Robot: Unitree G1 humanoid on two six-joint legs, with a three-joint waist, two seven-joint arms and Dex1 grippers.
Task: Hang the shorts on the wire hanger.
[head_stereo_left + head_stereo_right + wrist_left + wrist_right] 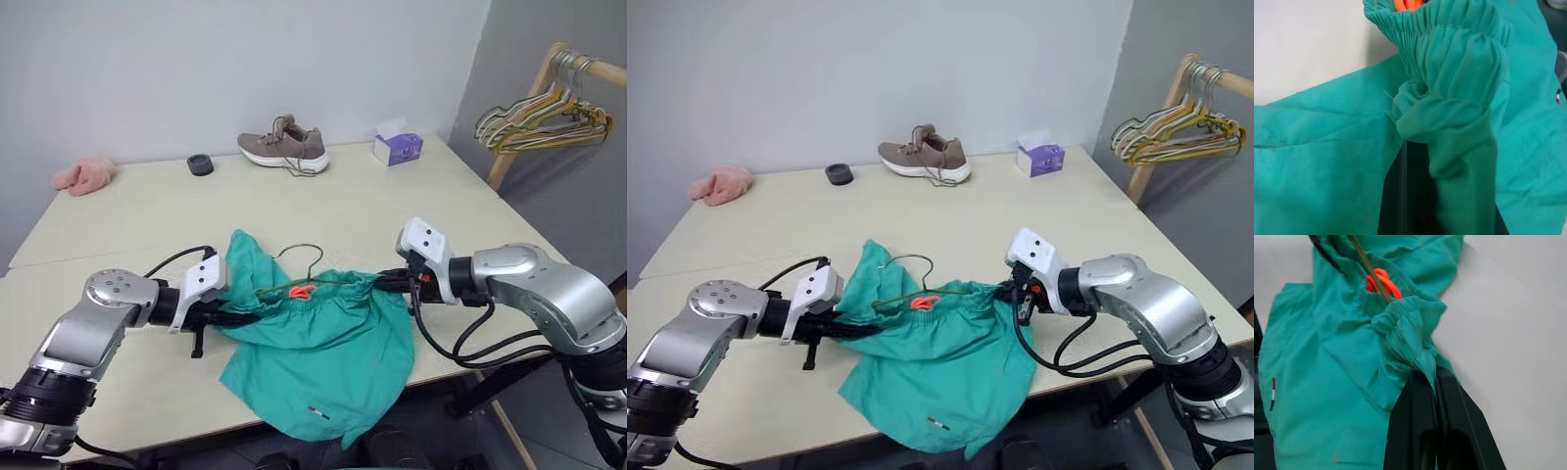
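while both clamp the shorts [323, 357] — left hand [238, 315], right hand [384, 281].

I get even, soft indoor light, faint shadows under the shorts [323, 343], and sharp pictures without glare.

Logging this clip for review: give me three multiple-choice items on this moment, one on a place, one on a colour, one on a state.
1. Where is the shoe?
A. at the table's far edge, between the black disc and the tissue box
B. on the floor
C. on the rack

2. What colour are the shorts?
A. pink
B. teal-green
C. grey

3. How are the shorts held?
A. lying free
B. by one gripper
C. by the left gripper and right gripper, each shut on the waistband

Key: 1 A, it sits by the wall between them. 2 B, the fabric is teal-green in every view. 3 C, the waistband stretches between both, the wire hanger hook showing above it.
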